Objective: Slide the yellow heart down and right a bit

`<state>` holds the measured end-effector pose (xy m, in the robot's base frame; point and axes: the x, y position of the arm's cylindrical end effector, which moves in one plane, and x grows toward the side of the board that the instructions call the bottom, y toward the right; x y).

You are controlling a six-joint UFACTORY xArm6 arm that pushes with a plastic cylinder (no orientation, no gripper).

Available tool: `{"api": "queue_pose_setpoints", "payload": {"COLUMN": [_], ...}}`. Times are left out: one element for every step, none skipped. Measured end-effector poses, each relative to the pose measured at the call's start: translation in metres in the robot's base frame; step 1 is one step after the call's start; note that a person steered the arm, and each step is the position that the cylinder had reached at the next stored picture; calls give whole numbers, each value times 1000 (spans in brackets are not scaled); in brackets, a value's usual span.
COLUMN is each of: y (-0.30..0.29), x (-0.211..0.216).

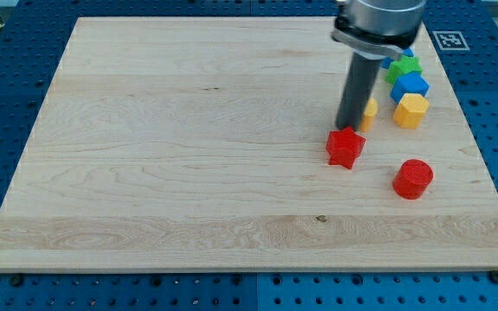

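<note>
The yellow heart (369, 111) lies at the view's upper right, mostly hidden behind my dark rod; only its right edge shows. My tip (346, 128) rests on the board at the heart's left side, just above a red star (345, 147). Whether the tip touches the heart cannot be told.
A red cylinder (413, 179) lies right of the red star. A yellow hexagon (411, 111), a blue block (411, 85) and a green block (400, 67) cluster near the wooden board's (188, 155) right edge, right of the heart. The arm's grey housing (379, 22) hangs above them.
</note>
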<state>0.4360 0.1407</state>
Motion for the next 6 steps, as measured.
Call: {"api": "queue_pose_setpoints", "payload": {"y": [-18,-50,-47,-21,3,11], "x": [-14,-40,-65,-65,-47,-28]}}
